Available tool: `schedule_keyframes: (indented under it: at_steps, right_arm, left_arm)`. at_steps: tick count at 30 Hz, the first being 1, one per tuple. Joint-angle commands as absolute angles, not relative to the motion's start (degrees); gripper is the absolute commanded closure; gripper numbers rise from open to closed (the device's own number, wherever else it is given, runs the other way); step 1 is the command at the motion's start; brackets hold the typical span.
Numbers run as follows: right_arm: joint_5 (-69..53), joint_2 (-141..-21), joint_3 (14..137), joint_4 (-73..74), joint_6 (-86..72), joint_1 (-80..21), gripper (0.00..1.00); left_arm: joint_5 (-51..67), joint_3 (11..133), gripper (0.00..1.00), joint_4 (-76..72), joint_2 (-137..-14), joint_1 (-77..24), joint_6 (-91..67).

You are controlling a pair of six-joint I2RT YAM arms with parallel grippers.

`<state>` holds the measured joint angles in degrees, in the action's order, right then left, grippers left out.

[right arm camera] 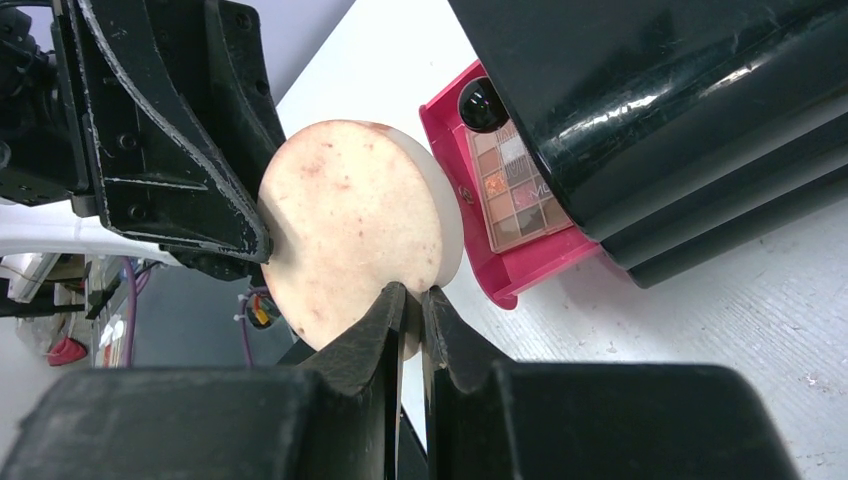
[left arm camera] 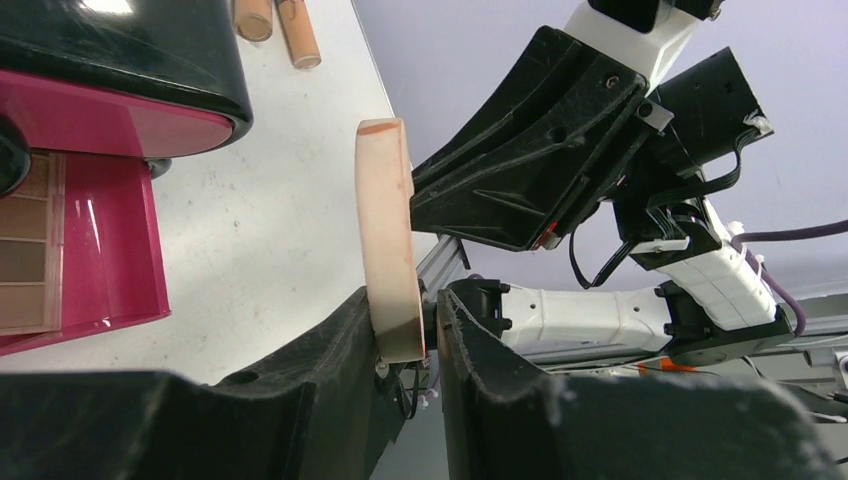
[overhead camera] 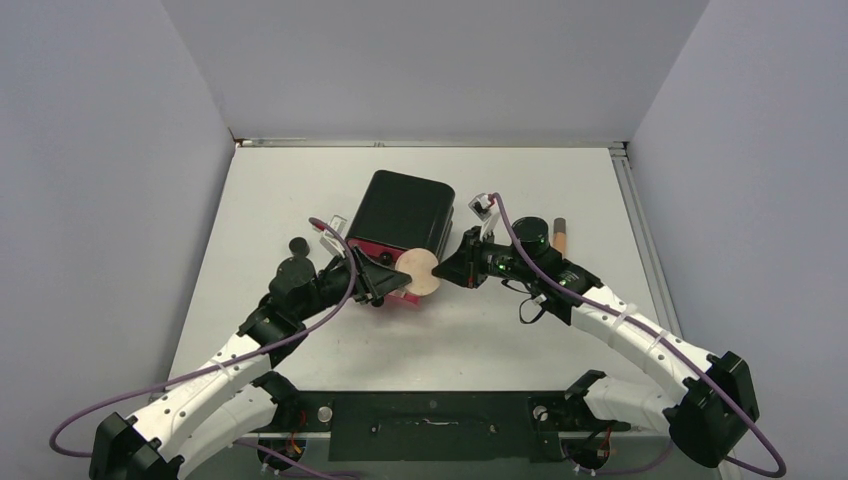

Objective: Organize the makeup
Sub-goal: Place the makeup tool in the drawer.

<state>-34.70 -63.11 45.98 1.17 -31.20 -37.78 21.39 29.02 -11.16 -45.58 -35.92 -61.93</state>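
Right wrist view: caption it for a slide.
Left fingers grip a peach disc; shut right fingers sit at its lower edge.

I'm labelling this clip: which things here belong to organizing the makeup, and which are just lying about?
Job: round peach disc, eyeshadow palette, tan tubes, small black round jar.
Just there: black cabinet, pink drawer, table.

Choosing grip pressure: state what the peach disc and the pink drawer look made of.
The peach disc: probably soft foam sponge. It has a matte, finely porous face with reddish stains and a thick rounded edge. The pink drawer: likely hard plastic with a glossy finish, since bright highlights show on its wall.
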Motion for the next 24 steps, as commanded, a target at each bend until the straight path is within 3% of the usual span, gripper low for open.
schedule_keyframes:
  at_steps: [1, 12, 24]
  right_arm:
    - [-34.4, -63.8, 48.5, -0.5, -29.8, -38.2, 0.93]
    - [-33.8, -63.6, 48.7, -0.2, -29.3, -38.3, 0.86]
    - [-29.5, -62.9, 48.6, 1.8, -29.8, -38.3, 0.68]
  left_arm:
    - [19.1, 29.9, 0.77, -10.7, -44.3, -36.0, -61.7]
    - [18.9, 29.5, 1.0, -9.5, -43.9, -36.0, -62.2]
    - [14.4, 30.4, 1.0, -2.1, -42.2, -36.0, -62.3]
